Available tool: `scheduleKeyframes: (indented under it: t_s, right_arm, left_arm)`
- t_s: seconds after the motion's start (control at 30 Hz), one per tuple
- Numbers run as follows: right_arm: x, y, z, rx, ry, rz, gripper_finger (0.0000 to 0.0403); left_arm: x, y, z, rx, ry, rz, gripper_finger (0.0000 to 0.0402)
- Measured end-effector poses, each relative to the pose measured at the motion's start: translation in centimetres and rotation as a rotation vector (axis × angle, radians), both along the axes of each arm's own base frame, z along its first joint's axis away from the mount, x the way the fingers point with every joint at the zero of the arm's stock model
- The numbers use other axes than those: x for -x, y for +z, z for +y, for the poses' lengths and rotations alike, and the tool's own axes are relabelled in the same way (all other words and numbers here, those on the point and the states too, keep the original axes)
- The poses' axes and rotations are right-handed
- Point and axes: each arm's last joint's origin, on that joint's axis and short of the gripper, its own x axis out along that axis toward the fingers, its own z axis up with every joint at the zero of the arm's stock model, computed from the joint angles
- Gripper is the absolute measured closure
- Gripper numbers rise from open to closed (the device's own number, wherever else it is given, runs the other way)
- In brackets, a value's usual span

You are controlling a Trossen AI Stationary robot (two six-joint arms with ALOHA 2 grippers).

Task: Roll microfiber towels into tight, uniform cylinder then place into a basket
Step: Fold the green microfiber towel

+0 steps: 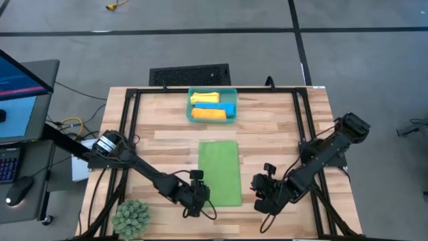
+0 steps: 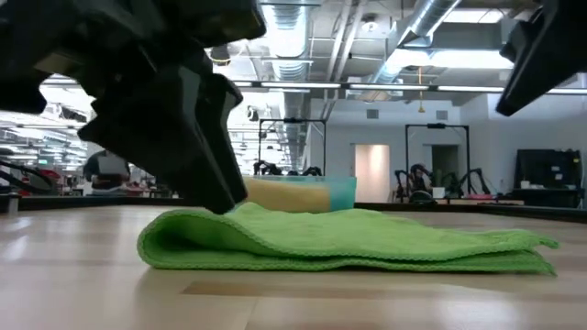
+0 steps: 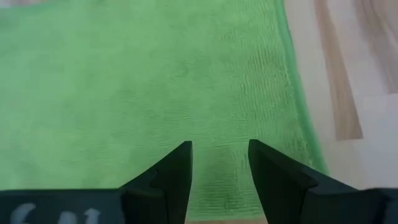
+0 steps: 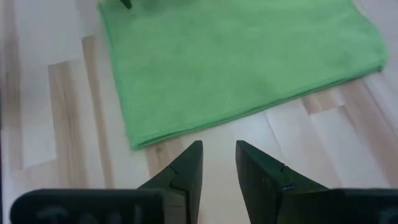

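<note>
1. A soft green microfiber towel, folded into a long strip, lies flat on the pale wooden plank desk, lengthwise between the two arms, near the front edge.
2. The small translucent teal plastic basket stands farther back on the desk, well apart from the green towel. It already holds a rolled yellow towel, a blue one and an orange one.
3. The left tool hangs over the towel's near end by its left edge, its two dark fingers apart with bare cloth between them, clamped on nothing.
4. The right tool hovers over bare wood just beside the towel's right edge, fingers likewise apart and empty.
5. Handling, as I judge it: the cloth is light, limp and a little grippy, so it will sag and bunch rather than keep a shape. The layered edges seen from the low view could slip apart.
6. The best hold looks to be the near short end, pinched at both corners, so the roll starts even and tight.
</note>
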Motion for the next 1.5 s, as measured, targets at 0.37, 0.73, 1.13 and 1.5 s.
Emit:
scheduleKeyframes:
  t_s: [0.37, 0.73, 1.13, 1.5]
  right_arm:
    - [-0.3, 0.3, -0.1, 0.064, 0.095, 0.007, 0.0285]
    - [-0.4, 2.7, 2.5, 0.128, 0.280, -0.144, 0.0285]
    - [1.2, 4.1, 6.4, 0.070, 0.464, -0.335, 0.0285]
    - [1.5, 4.4, 7.0, 0.040, 0.476, -0.369, 0.0285]
  left_arm:
    - [0.9, 2.0, -0.6, -0.057, -0.029, -0.054, 0.0251]
    - [1.3, 5.8, -2.9, -0.009, -0.038, -0.190, 0.0251]
    - [3.7, 8.3, -7.5, -0.072, -0.040, -0.355, 0.0251]
    - [5.6, 7.3, -8.8, -0.086, -0.060, -0.346, 0.0251]
